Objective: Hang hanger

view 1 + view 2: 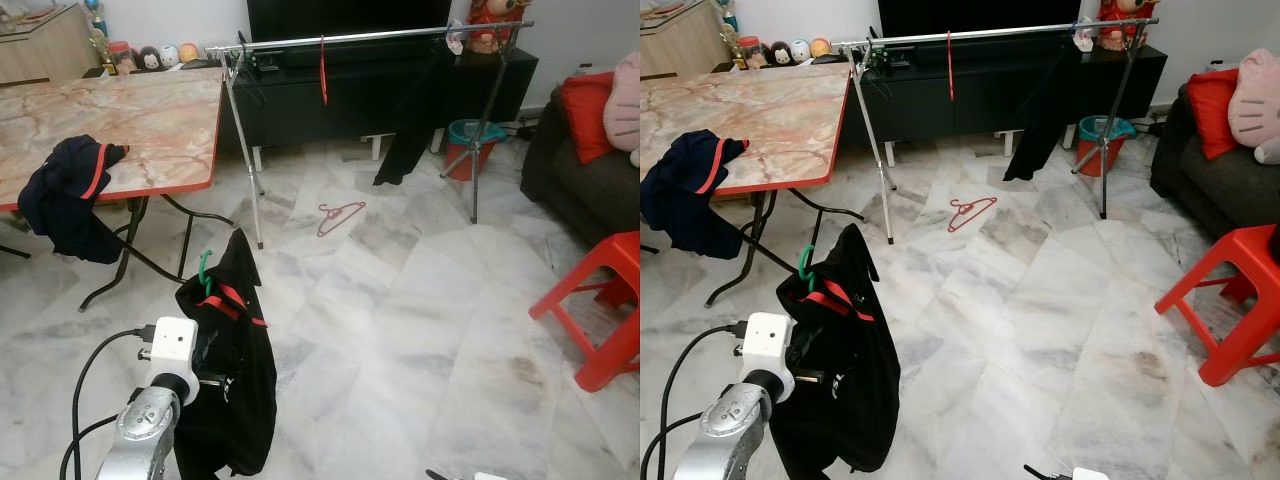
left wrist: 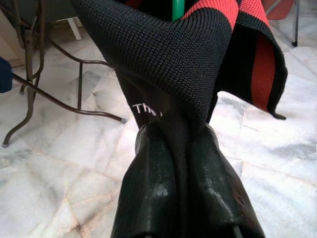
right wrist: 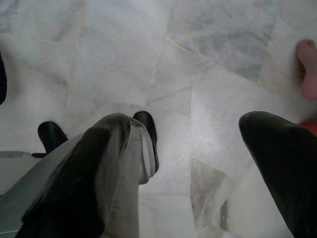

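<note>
The left gripper (image 2: 181,144) has its jaws shut tight on a black shirt with red stripes (image 1: 235,370), which hangs on a green plastic hanger (image 1: 205,272) low in front of the robot. The right gripper (image 3: 198,148) hangs over the white marble floor (image 1: 420,330), jaws wide open and holding nothing. The long silver clothes rail (image 1: 370,37) stands well apart, past the pink marble-top table (image 1: 150,125). A red hanger (image 1: 340,216) lies on the floor under the rail.

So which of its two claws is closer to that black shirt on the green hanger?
Left. The left gripper is clamped on the black shirt itself, holding it up on its green hanger. The right gripper hangs open over bare floor, apart from it.
</note>
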Controlling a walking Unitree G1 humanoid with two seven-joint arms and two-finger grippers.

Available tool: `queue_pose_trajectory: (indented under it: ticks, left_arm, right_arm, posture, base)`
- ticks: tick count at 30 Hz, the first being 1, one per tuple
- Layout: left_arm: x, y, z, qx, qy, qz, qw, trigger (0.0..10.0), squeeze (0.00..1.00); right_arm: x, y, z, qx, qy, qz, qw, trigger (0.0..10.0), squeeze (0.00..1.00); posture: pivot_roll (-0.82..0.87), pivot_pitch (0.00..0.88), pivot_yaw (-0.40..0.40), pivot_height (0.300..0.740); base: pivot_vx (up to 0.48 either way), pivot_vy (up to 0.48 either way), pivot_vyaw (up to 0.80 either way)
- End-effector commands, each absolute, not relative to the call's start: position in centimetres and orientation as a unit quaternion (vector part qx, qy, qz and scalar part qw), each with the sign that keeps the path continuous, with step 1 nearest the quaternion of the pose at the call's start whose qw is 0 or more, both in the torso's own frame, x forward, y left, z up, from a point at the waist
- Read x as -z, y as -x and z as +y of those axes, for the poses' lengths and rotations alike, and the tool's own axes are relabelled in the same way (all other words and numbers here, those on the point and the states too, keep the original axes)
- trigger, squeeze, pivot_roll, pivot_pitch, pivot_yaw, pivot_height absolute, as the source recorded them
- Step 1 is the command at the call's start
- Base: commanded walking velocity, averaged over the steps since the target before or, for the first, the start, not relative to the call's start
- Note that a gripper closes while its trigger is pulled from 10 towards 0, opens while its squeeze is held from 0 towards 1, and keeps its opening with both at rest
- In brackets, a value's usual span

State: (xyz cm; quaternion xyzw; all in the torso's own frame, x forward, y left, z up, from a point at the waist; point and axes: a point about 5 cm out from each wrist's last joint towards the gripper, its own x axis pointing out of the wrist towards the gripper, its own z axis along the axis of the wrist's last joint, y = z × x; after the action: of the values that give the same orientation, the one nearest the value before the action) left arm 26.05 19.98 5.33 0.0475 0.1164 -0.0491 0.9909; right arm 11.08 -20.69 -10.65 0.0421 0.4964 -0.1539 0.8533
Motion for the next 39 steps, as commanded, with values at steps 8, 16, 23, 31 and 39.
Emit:
queue_pose_trajectory:
  ticks: [8,16,23,31,39]
  left_arm:
    - [-6.4,-26.7,19.4,0.057,-0.026,0.09,0.994,10.0,0.0]
    - [-6.4,-26.6,19.1,0.068,-0.036,0.09,0.993,10.0,0.0]
    - [-6.6,-27.0,18.8,0.07,-0.035,0.087,0.993,10.0,0.0]
    - [-6.7,-27.3,18.4,0.076,-0.036,0.086,0.993,10.0,0.0]
    - [-6.7,-27.3,18.4,0.077,-0.037,0.084,0.993,10.0,0.0]
  right_arm:
    - [10.8,-10.8,-20.7,0.147,-0.05,0.504,0.85,10.0,0.0]
    - [10.7,-11.2,-20.3,0.119,-0.033,0.504,0.855,10.0,0.0]
    - [10.7,-11.4,-20.3,0.117,-0.032,0.501,0.857,10.0,0.0]
    - [10.6,-11.6,-20.2,0.1,-0.03,0.499,0.86,10.0,0.0]
    - [10.6,-11.7,-20.2,0.098,-0.03,0.502,0.859,10.0,0.0]
  posture:
    - [-0.11,0.0,0.03,0.74]
    - [-0.1,0.0,0.032,0.74]
    - [-0.11,0.0,0.035,0.74]
    - [-0.11,0.0,0.038,0.74]
    - [-0.11,0.0,0.037,0.74]
  base:
    - [0.155,0.0,-0.38]
    - [0.251,0.0,0.0]
    - [0.264,0.0,0.0]
    - [0.278,0.0,0.0]
    - [0.288,0.0,0.0]
